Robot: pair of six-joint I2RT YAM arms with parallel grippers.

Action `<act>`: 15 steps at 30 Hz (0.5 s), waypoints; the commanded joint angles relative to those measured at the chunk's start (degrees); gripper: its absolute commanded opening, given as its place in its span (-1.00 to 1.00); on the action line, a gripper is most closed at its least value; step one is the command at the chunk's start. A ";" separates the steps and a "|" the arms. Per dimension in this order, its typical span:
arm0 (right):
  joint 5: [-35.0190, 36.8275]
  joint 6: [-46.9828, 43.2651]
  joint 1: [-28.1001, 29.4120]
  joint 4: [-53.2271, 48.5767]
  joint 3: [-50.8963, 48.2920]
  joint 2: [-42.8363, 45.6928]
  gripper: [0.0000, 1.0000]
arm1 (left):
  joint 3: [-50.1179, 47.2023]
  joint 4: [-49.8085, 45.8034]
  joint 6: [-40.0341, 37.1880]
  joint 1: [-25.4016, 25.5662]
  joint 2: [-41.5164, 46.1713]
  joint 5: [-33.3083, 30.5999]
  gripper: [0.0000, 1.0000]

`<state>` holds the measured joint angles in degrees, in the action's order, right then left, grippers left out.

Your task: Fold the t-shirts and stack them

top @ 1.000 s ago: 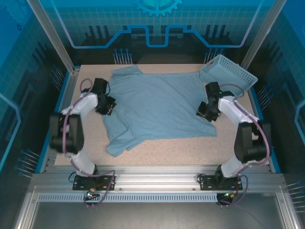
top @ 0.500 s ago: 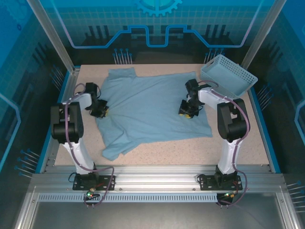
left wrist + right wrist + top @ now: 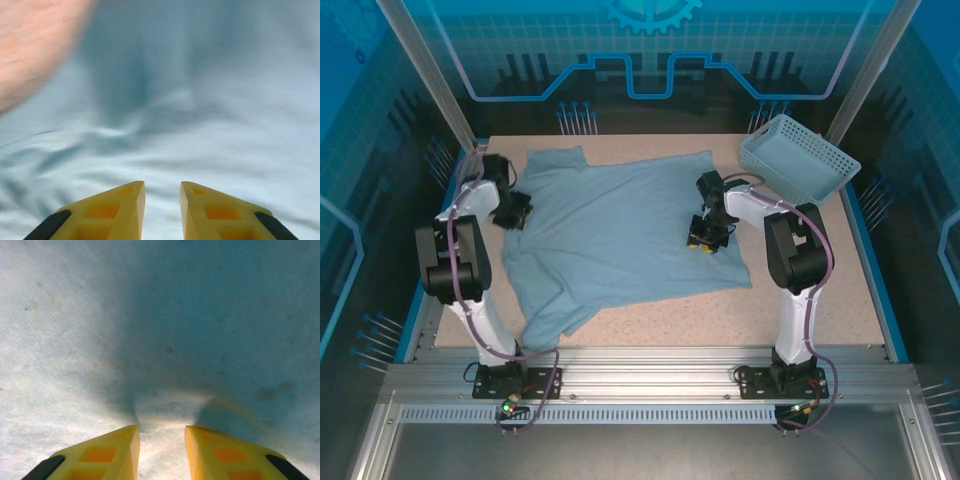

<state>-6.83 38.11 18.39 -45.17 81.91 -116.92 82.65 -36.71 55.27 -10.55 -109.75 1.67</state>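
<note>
Top external: tee spread open, held at the right side only, no fold yet

Lying opened out across the speckled beige desk [image 3: 800, 300]: soft pale blue-grey short-sleeved t-shirt [image 3: 620, 235], one corner trailing toward the near edge. Parked at the far right corner, just beside the cloth: light blue plastic lattice basket [image 3: 800, 155]. Seen from the right wrist, right jaws pinching a raised pucker of cloth, probably to tug the body smooth. Seen from the left wrist, left jaws nearly together over wrinkled cloth at the far left side; not gripping. Judged as flattening before the first fold.
</note>
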 commanded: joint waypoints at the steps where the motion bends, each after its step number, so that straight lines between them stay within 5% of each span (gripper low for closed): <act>1: 2.85 0.32 0.53 -3.96 0.09 -2.38 -0.38 | 9.58 1.75 0.41 3.32 -5.89 0.50 -0.47; 10: -0.51 2.84 2.18 -3.73 -2.42 -2.40 -0.39 | 32.64 19.31 10.61 6.43 -28.68 4.63 -0.61; 15: -0.90 3.72 4.02 -4.52 -2.13 -2.43 -0.40 | 48.54 15.74 11.67 6.50 -40.32 5.42 -0.68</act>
<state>-6.70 40.40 20.29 -45.95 81.71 -117.01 124.42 -21.61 64.64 -3.70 -147.06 5.23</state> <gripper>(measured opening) 0.303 0.161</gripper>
